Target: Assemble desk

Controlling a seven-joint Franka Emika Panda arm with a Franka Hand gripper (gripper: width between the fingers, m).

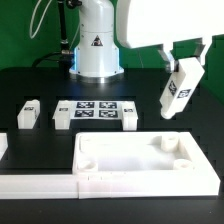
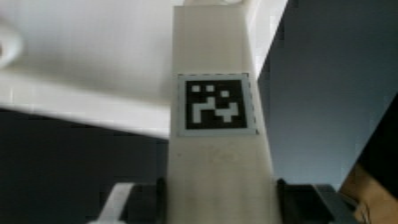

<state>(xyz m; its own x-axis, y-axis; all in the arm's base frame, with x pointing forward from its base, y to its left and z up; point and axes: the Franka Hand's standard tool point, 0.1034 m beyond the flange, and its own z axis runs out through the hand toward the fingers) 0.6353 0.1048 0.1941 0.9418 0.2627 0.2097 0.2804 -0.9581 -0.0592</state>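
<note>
- The gripper (image 1: 186, 68) is up in the air on the exterior view's right. Its two fingers are pinched on the sides of a short square white leg (image 1: 178, 95).
- The leg hangs tilted, not upright. Its top end is between the fingers, and its lower end slants down toward the exterior view's left.
- It carries a black-and-white tag, which faces the camera in the exterior view.
- The lower end of the leg sits just behind the far right corner of the desk top (image 1: 100, 170). It looks lifted off the black table (image 1: 30, 85), though I cannot tell for sure whether it touches.
- In the wrist view the leg (image 2: 217, 60) runs straight down the middle of the picture with its tag square on. The dark fingers (image 2: 306, 205) press against it on either side.
- Also in the wrist view, a white part of the desk top (image 2: 45, 75) shows past the leg, blurred, with the table (image 2: 338, 110) on the other side.
- The desk top lies flat at the front of the table, rim up, with a couple of small raised round bits inside near its right end.
- A second leg (image 1: 28, 115) lies on the table at the exterior view's left, well apart from the gripper.
- The marker board (image 1: 95, 113) lies flat between that second leg and the held one, in front of the arm's white base (image 1: 98, 45).
- A long low white strip (image 1: 40, 182) lies against the desk top's left end.
</note>
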